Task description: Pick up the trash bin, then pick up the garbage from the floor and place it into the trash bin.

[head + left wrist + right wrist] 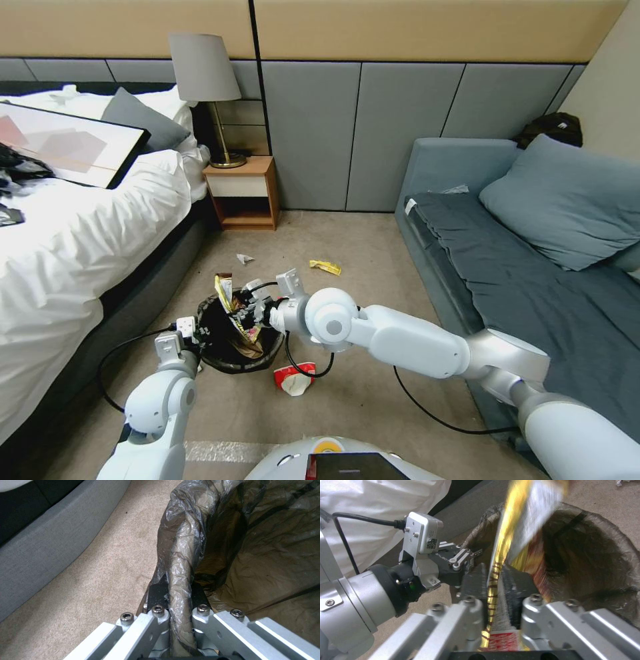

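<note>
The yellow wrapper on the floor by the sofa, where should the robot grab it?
Probably from straight above, pinching across the narrow middle of the yellow wrapper. It lies flat and long on the carpet, nothing touching it, so an end effector closing across its short width should catch it.

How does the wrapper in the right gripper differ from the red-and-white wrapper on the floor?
The gold wrapper is clamped in the right gripper over the trash bin; the red-and-white wrapper lies loose on the carpet beside the bin. The first stands upright; the second lies crumpled. Both are snack packaging.
</note>
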